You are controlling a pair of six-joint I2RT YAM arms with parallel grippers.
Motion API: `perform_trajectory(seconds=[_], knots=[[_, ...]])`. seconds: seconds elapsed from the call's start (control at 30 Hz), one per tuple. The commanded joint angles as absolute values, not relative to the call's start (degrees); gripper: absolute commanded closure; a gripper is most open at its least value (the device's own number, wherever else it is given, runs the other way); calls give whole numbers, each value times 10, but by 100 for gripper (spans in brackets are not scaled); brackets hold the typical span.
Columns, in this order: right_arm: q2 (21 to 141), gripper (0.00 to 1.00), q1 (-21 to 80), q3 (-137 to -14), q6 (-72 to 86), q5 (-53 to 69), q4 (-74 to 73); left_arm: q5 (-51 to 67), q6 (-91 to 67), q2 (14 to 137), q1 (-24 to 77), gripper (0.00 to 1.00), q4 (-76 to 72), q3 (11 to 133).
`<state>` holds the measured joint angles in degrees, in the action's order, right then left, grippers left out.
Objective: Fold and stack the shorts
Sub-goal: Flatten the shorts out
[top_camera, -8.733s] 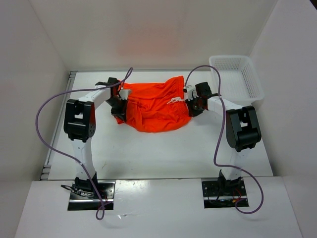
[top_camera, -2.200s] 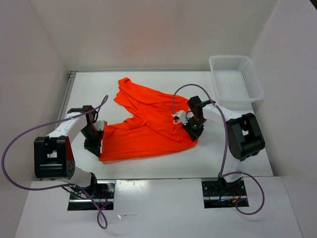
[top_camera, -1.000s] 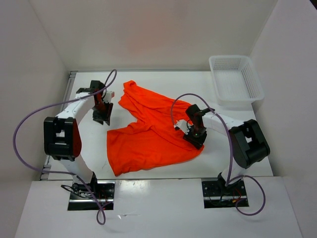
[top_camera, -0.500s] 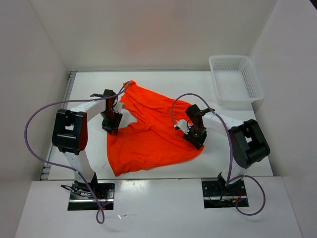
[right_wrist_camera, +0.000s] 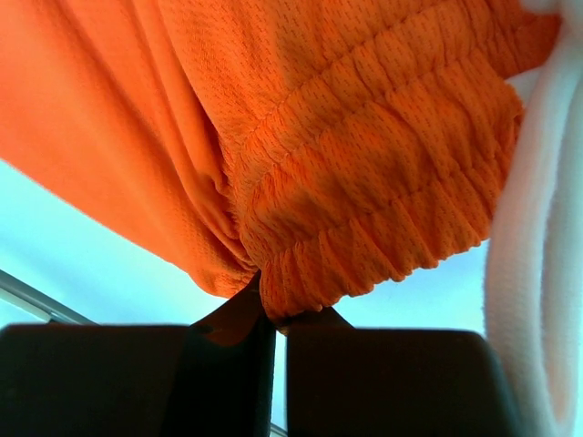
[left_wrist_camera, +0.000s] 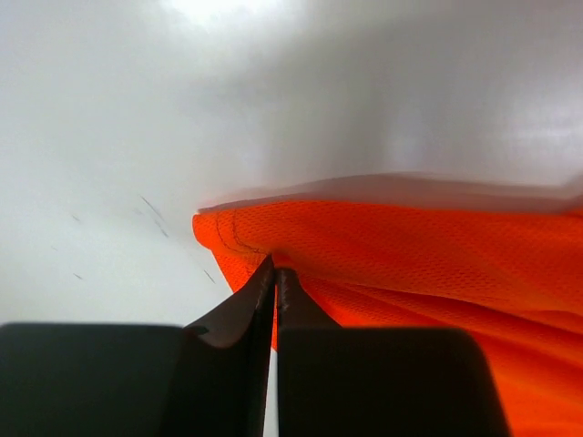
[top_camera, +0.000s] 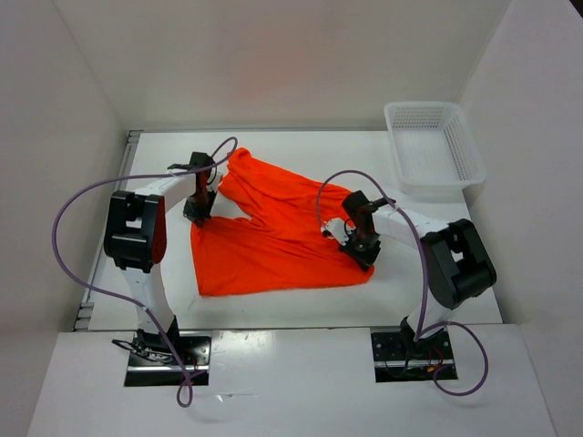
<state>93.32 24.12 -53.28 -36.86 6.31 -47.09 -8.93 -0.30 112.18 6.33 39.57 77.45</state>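
The left fingers (top_camera: 197, 213) are pressed together on the far corner of the near leg's hem on the one pair of bright orange thin-fabric shorts (top_camera: 273, 241). In the left wrist view those fingers (left_wrist_camera: 244, 309) pinch a stitched hem edge (left_wrist_camera: 228, 232) with no gap between the tips, and the white desk (left_wrist_camera: 109, 137) lies just beyond. Over on the other side, the right fingers (top_camera: 363, 249) bite the shorts' right edge. The right wrist view shows the tips (right_wrist_camera: 239, 320) closed tight on the gathered elastic waistband (right_wrist_camera: 364, 182), with the mesh cloth bunched above them.

The shorts lie spread across the middle of the desk (top_camera: 273, 309), stretched between the two pinch points. One leg reaches toward the far side by the left arm, the other lies flat toward the near edge, and the waistband side faces the right arm.

The count: one pair of shorts, two arms, two purple cables (top_camera: 68, 237) looping off them, and one white plastic mesh basket (top_camera: 428, 104). That basket stands at the far right corner, and the shorts are outside it, well apart from its wall.
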Motion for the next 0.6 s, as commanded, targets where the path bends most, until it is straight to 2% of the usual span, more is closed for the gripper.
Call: perform_trajectory(seconds=[0.0,0.03,0.07,0.1,0.13,0.17,0.27,0.33,0.37,0.4,0.47,0.57], knots=[[952,100,238,-539,-358,95,-453,-157,0,1151,56,97,321,797],[952,99,243,-547,-346,107,-454,-157,0,1158,56,95,321,804],[952,93,243,-553,-345,114,-460,-157,0,1158,56,93,327,804],[957,81,243,-553,-340,114,-460,-152,0,1158,56,91,332,804],[957,62,243,-553,-335,114,-460,-152,0,1158,63,84,338,795],[951,55,243,-553,-335,106,-460,-145,0,1149,63,79,338,789],[921,50,224,-573,-343,73,-469,-129,0,1121,69,66,373,784],[902,41,187,-632,-350,73,-493,-95,0,1099,69,56,399,808],[879,24,187,-655,-362,88,-506,-79,0,1093,69,54,423,849],[867,17,187,-697,-367,88,-516,-63,0,1087,69,50,431,874],[836,12,187,-726,-362,105,-504,-13,0,1087,69,43,431,954],[836,13,187,-744,-329,99,-408,25,0,1152,69,42,431,1056]])
